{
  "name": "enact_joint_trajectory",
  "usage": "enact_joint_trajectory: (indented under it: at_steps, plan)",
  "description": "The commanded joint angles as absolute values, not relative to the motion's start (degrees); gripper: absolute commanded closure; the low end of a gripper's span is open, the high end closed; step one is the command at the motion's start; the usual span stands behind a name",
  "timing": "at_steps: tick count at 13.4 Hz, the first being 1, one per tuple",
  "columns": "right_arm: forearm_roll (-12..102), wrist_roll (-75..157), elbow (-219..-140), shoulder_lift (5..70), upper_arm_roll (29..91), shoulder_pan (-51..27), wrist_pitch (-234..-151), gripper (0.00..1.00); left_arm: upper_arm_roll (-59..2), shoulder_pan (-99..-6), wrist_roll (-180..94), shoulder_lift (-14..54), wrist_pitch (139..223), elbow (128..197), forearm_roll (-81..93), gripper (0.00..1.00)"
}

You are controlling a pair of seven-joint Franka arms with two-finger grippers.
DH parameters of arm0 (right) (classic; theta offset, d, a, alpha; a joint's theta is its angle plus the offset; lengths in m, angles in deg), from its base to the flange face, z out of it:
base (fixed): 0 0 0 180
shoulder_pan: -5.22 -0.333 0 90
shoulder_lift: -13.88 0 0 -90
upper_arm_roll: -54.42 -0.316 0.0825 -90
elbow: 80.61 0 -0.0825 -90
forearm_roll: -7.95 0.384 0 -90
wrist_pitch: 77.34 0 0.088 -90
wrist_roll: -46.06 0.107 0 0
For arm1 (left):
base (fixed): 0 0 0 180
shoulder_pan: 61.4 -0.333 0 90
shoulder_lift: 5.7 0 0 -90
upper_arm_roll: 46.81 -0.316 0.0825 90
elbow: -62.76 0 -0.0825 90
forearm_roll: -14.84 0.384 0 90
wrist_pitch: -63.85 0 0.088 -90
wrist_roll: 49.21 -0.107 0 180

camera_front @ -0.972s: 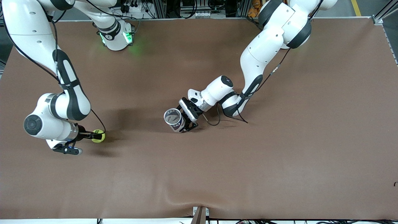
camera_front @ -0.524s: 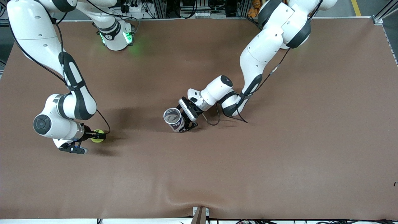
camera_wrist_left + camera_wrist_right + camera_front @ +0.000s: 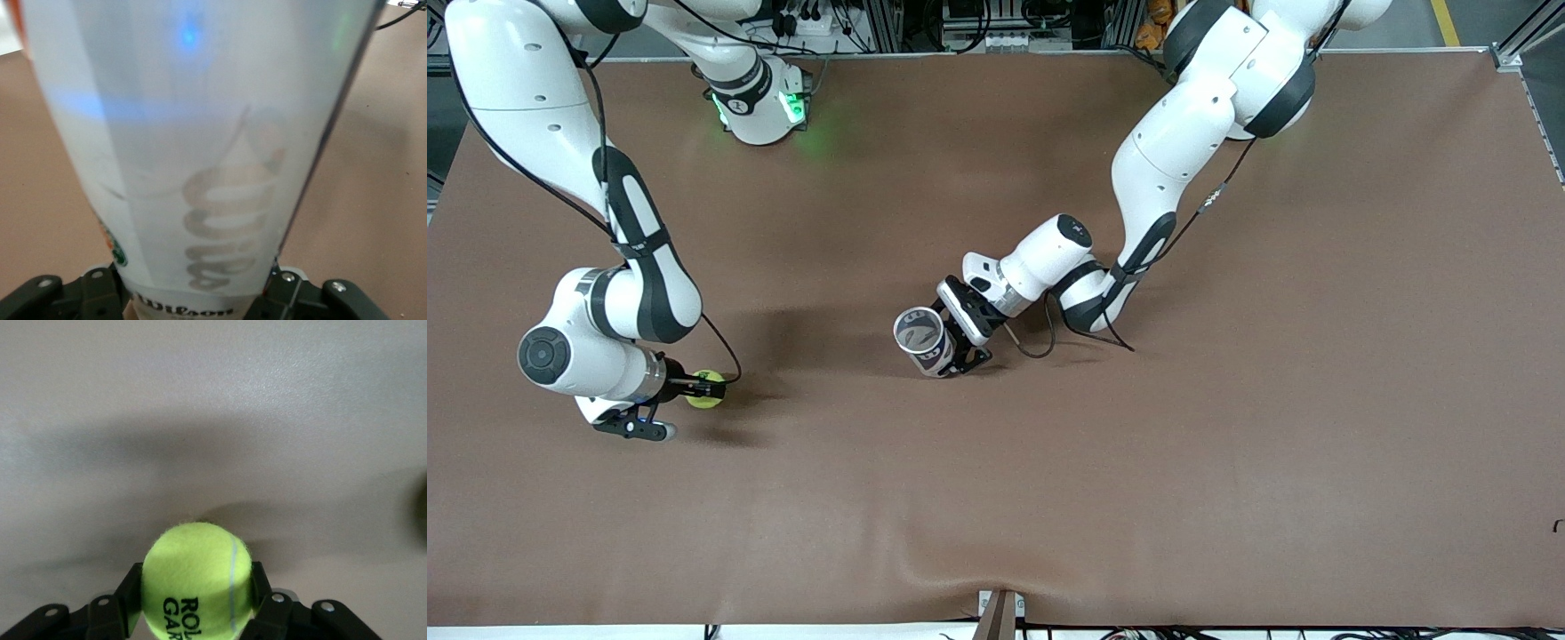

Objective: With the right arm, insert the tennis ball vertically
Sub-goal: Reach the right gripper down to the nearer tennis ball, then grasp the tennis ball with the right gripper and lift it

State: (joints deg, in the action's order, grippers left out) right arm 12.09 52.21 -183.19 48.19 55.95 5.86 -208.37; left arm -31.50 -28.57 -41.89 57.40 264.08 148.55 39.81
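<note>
A yellow-green tennis ball [image 3: 705, 389] with black lettering sits low at the brown mat toward the right arm's end of the table. My right gripper [image 3: 708, 388] is shut on it. In the right wrist view the black fingers [image 3: 127, 590] press both sides of the ball [image 3: 197, 577]. At the table's middle, my left gripper [image 3: 953, 345] is shut on a clear ball can [image 3: 920, 332], which is held tilted with its open mouth angled up. The can [image 3: 200, 133] fills the left wrist view, with pale lettering on its wall, and the black fingers of the left gripper [image 3: 197, 297] show at the bottom of the view.
The brown mat [image 3: 1138, 462] covers the whole table. The right arm's base [image 3: 760, 102] glows green at the table's edge farthest from the front camera. A black cable [image 3: 1040, 342] loops on the mat beside the left wrist. A bracket [image 3: 1000, 613] sits at the edge nearest the front camera.
My right gripper has gone from open to shut on the tennis ball, and the right arm's elbow has shifted slightly toward the table's middle. The left arm and the can have stayed put.
</note>
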Motion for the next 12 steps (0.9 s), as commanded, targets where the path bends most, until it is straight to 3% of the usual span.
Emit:
enact_joint_trajectory:
  at_steps: [1, 5, 8, 12]
  plan:
    - [11.82, 58.35, -182.75, 45.43, 54.77, 5.48, -204.27, 1.00, -32.39, -27.48, -41.83, 58.02, 265.03, 147.84, 39.10, 0.28]
    - [11.73, 63.53, -180.29, 43.15, 52.14, 5.48, -199.53, 1.00, -32.39, -27.48, -41.83, 58.02, 265.03, 147.75, 39.10, 0.28]
    - [11.73, 70.20, -174.76, 42.88, 49.24, 5.40, -190.92, 1.00, -32.39, -27.48, -41.83, 58.02, 265.03, 147.75, 39.10, 0.28]
    - [11.64, 80.67, -172.11, 42.18, 44.14, 5.48, -189.32, 1.00, -32.39, -27.48, -41.83, 58.02, 265.03, 147.76, 39.10, 0.28]
